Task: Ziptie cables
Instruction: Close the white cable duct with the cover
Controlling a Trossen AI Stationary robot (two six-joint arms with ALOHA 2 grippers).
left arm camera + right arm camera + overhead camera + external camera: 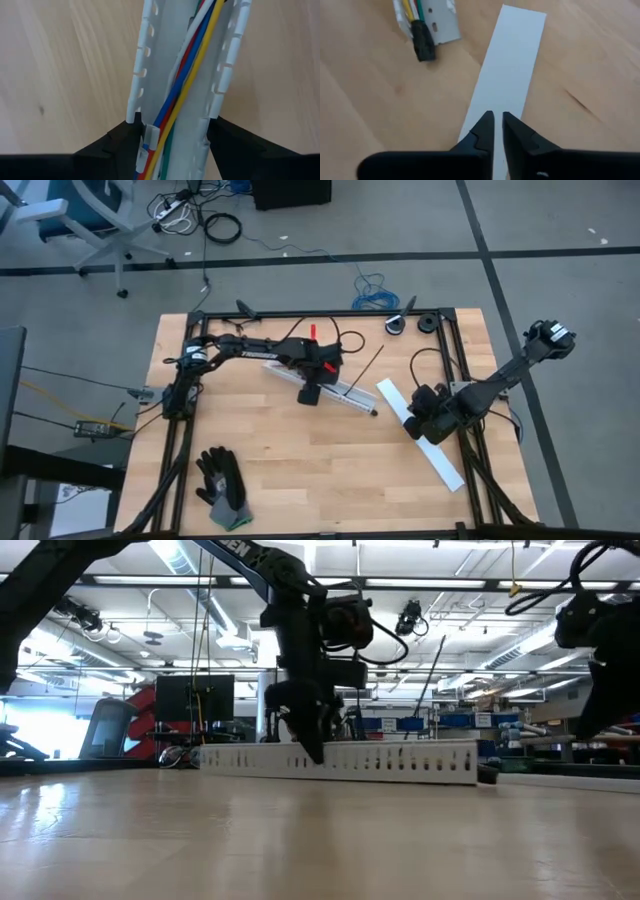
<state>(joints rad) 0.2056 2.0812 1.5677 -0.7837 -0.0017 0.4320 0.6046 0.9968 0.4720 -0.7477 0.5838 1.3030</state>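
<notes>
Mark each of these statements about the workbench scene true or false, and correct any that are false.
1. The left hand straddles a white slotted channel holding coloured wires. True.
2. The right hand holds a red wire. False: it holds nothing and hangs over a flat white strip.
3. A glove lies near the table's front edge on the left arm's side. True.
4. The wires lie loose on the bare wood. False: they run inside the channel.
</notes>
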